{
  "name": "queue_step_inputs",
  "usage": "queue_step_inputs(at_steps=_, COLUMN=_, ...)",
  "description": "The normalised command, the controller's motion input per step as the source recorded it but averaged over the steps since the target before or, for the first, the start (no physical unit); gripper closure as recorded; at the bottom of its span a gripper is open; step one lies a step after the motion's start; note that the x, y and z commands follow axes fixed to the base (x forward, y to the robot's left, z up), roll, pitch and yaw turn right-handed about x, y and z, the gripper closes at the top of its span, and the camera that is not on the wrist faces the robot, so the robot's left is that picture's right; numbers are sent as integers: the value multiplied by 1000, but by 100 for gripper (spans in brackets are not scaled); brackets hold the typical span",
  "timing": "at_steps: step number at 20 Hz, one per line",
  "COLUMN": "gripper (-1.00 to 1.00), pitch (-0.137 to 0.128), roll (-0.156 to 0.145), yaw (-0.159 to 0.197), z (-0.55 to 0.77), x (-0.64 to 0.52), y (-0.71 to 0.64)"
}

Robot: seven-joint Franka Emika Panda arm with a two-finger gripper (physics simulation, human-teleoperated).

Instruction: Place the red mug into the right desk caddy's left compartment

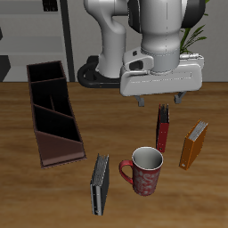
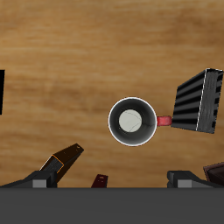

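The red mug (image 1: 142, 171) stands upright near the table's front edge, white inside showing, handle toward the dark book. In the wrist view the red mug (image 2: 133, 122) is seen from straight above, well below me. My gripper (image 1: 162, 100) is open and empty, hanging high above the table, farther back than the mug; its fingertips (image 2: 44, 178) show wide apart in the wrist view. The right desk caddy (image 1: 36, 98) lies along the table's side, apart from the mug. Its left compartment (image 1: 55, 135) is the large end section nearest the front edge, and holds nothing.
A red upright book (image 1: 163, 127) stands just behind the mug, under my gripper. An orange book (image 1: 193, 145) stands beside it. A dark book (image 1: 100, 184) stands between the mug and the caddy. The robot's base (image 1: 107, 67) is at the back.
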Motion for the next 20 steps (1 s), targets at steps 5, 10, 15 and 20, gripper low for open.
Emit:
queue_step_inputs(at_steps=5, gripper=-100, pitch=-15, roll=8, yaw=2, z=-167, x=66, y=42)
queue_step_inputs(at_steps=10, gripper=-100, pitch=-29, roll=43, yaw=-3, z=-330, x=85, y=96)
queue_step_inputs(at_steps=15, gripper=-100, pitch=21, roll=-1, yaw=-13, z=-289, x=101, y=-138)
queue_step_inputs(at_steps=20, gripper=-100, pitch=34, roll=-14, yaw=-5, z=-325, x=111, y=-153)
